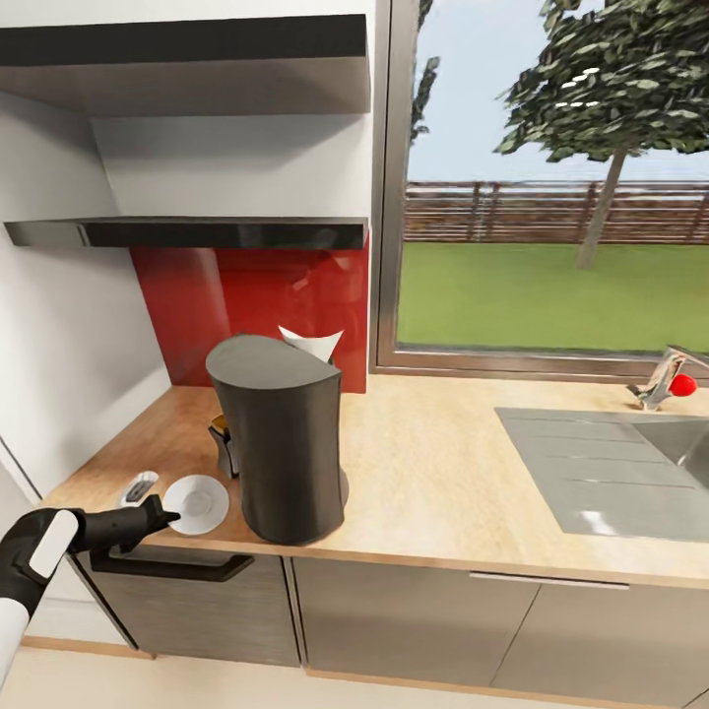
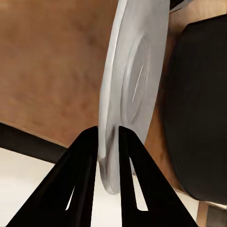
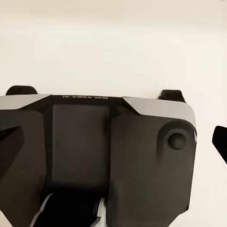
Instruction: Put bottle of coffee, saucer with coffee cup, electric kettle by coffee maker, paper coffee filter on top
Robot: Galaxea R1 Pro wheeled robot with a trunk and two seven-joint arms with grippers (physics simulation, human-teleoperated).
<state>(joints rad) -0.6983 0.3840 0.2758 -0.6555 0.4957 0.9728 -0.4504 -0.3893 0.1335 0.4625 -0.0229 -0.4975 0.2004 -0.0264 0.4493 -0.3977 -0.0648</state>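
— So where's the saucer now?
— At the front edge of the worktop, just left of the coffee maker. The left pincer is closed on its near rim, one finger on each face.
— And the right pincer?
— Can't tell; its wrist view shows part of the robot's dark body over a pale floor.
— Anything on the coffee maker?
— A white paper filter peeks up behind its top.

Light-wood countertop: coffee maker, saucer, sink.
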